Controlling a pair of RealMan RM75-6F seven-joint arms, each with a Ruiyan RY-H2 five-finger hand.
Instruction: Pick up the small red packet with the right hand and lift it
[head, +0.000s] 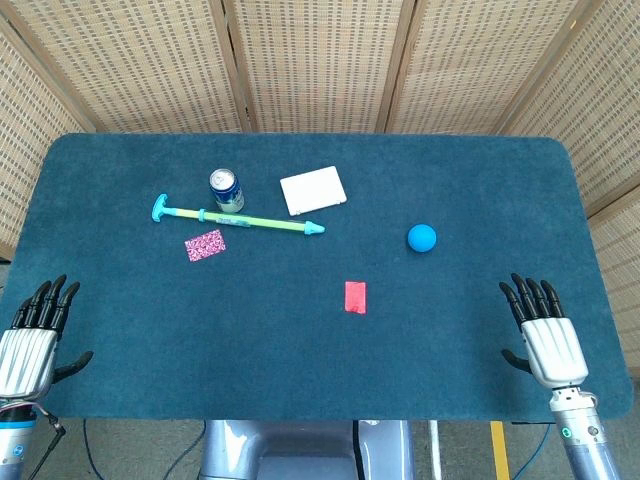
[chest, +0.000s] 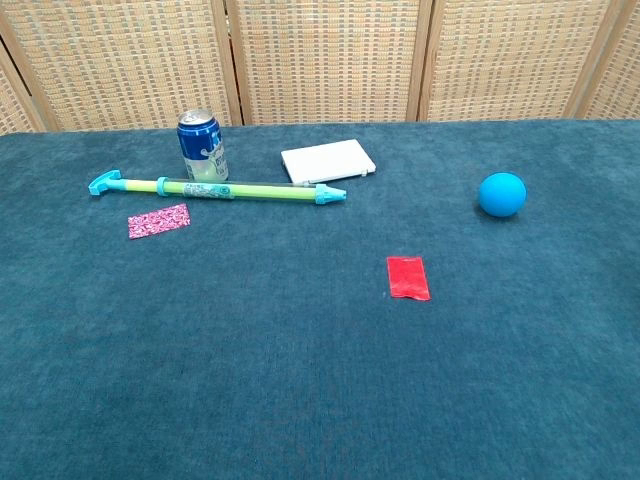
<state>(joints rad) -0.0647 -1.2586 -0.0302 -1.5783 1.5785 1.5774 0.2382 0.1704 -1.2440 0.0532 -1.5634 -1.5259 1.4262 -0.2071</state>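
While the red packet (head: 355, 296) is lying flat on the desk (head: 480, 180), long axis pointing away from the robot, both robot hands, right (head: 545, 335) and left (head: 30, 340), are resting empty with fingers apart.

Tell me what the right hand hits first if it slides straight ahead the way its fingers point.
Probably nothing: the right hand points up the table, passing right of the blue ball.

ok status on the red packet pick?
Both hands open: left hand, right hand at near edge. Red packet flat on table, untouched. Path clear; blue ball sits beyond.
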